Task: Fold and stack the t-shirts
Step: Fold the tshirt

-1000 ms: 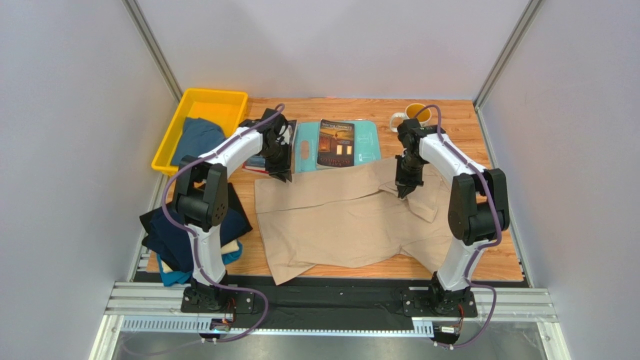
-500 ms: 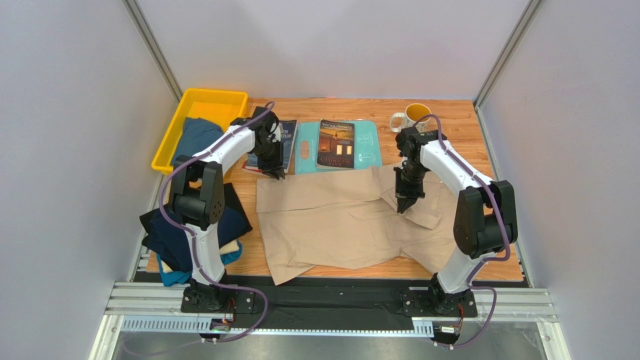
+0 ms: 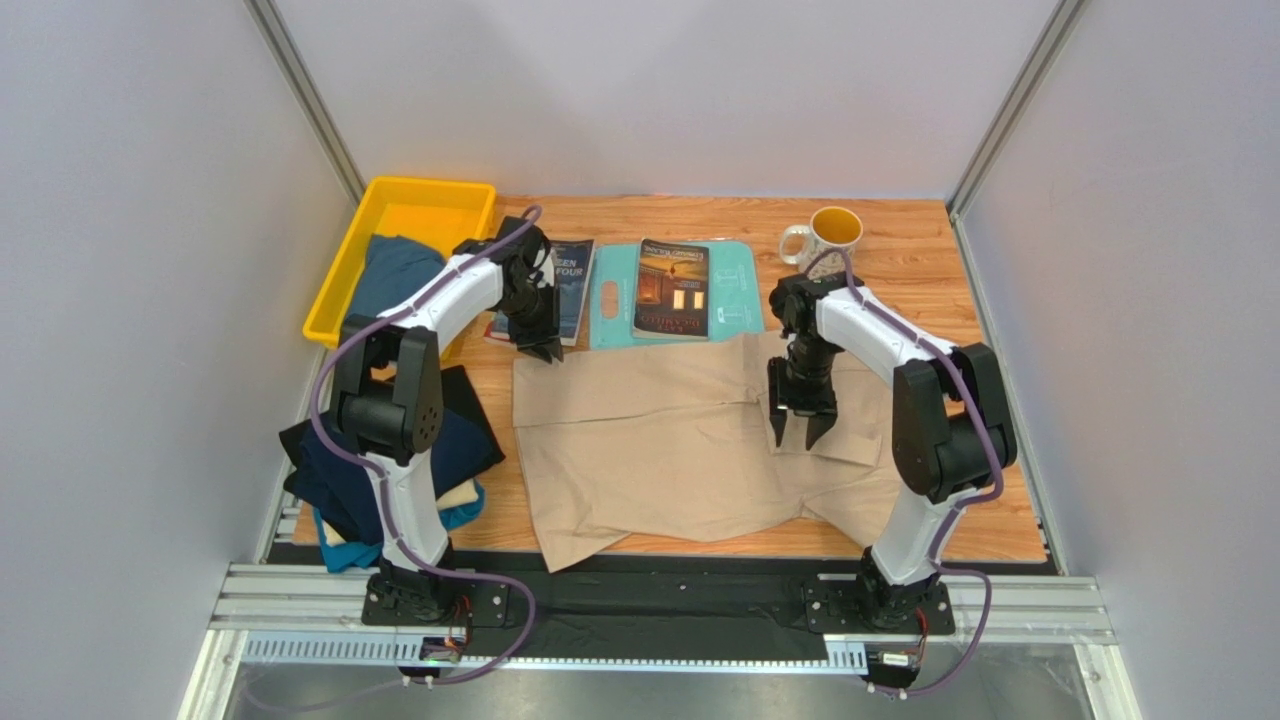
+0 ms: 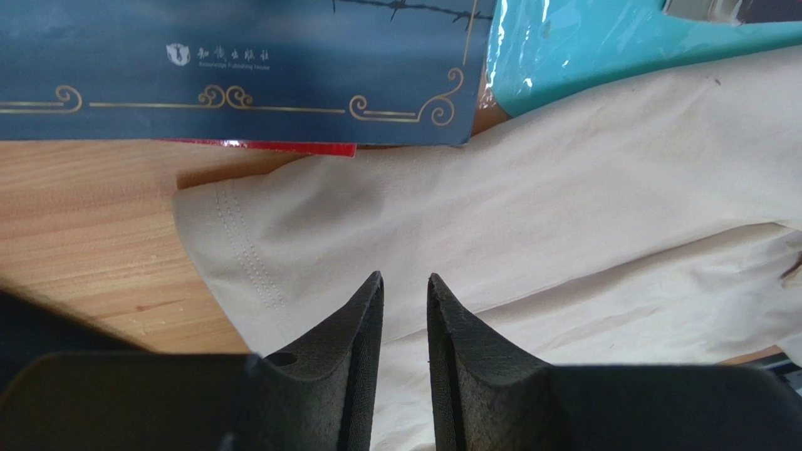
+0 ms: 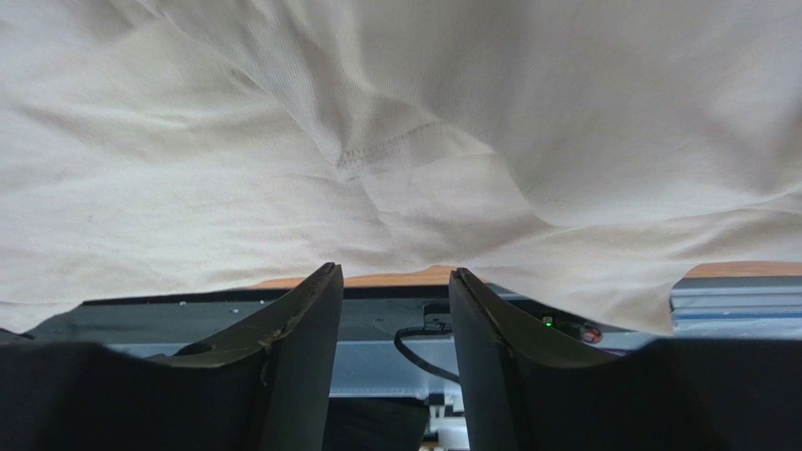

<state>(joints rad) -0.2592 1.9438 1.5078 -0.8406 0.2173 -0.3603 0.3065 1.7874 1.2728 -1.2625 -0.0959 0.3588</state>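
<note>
Your yellow bin (image 3: 436, 191) in the far left corner holds one dusty blue t-shirt (image 3: 394, 275). The beige t-shirt (image 3: 661, 450) lies spread over the middle of the tabletop (image 3: 932, 255), rumpled along its near edge.

Your left tool (image 3: 537, 348) hangs at the shirt's far left corner, its fingers a narrow slit apart with no cloth between them. Your right tool (image 3: 798, 440) hovers over the shirt's right part, fingers parted and holding nothing.

Just beyond the shirt lie a dark blue book (image 3: 568, 285) and a light-teal board (image 3: 736, 293) carrying a second book (image 3: 672, 285). A mug (image 3: 824, 233) stands at the far right. A navy t-shirt (image 3: 323, 465) and a teal t-shirt (image 3: 349, 555) are piled beside the left arm's base.
</note>
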